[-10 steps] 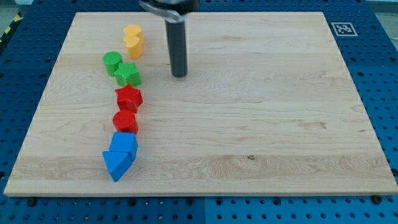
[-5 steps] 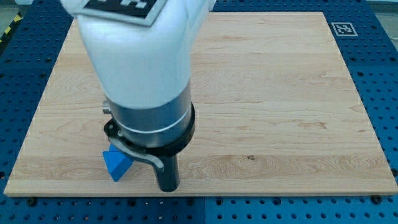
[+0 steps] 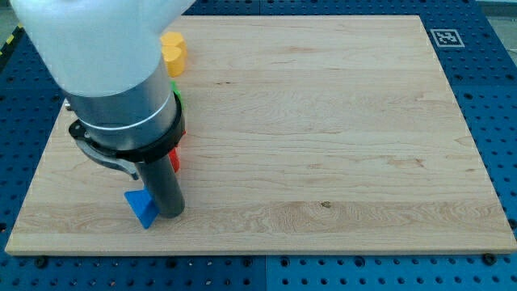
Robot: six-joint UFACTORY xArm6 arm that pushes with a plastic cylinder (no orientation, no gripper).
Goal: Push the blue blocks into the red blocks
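Note:
My tip [image 3: 170, 213] rests on the board near the view's bottom left, touching the right side of a blue triangular block [image 3: 140, 208]. The arm's white and grey body [image 3: 113, 73] covers the column of blocks above it. Only slivers of a red block [image 3: 174, 159] and of another red block [image 3: 183, 125] show at the arm's right edge. The second blue block is hidden behind the arm.
A yellow heart-shaped block [image 3: 173, 52] stands at the view's top left. A sliver of a green block [image 3: 175, 94] shows beside the arm. The wooden board [image 3: 339, 145] lies on a blue pegboard, with a marker tag [image 3: 446, 37] at its top right corner.
The arm swept from the top of the board down to the bottom, then left. My tip now touches the blue triangular block, which has shifted a little to the left.

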